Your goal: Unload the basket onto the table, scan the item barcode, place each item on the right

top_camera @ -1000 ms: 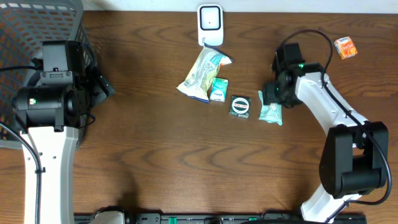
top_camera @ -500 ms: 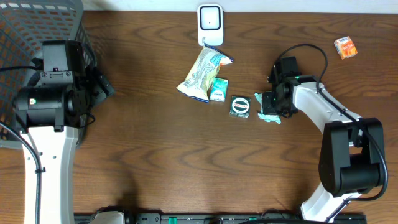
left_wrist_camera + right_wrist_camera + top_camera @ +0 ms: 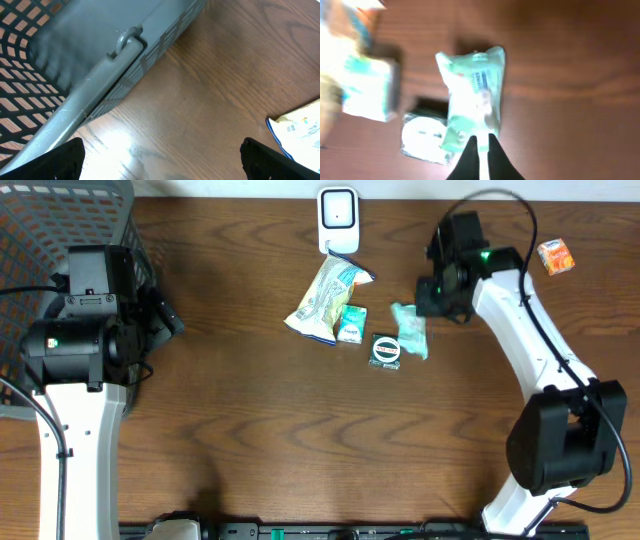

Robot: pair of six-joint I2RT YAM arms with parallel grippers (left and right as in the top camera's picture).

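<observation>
Right of centre on brown wooden counter [image 3: 250,430]: right pincer [image 3: 481,150] clenched on edge of pale green soft plastic packet [image 3: 472,95], barcode [image 3: 480,78] showing. By grey mesh basket [image 3: 100,65], left pincer [image 3: 165,165] released. Step: packet grasped, scan pending. Next: aim barcode at white scanner [image 3: 338,215], far centre.

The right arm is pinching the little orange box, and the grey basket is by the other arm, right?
No: the right end effector pinches the pale green packet, as the overhead view shows. The orange box lies apart. The basket part is right.
</observation>
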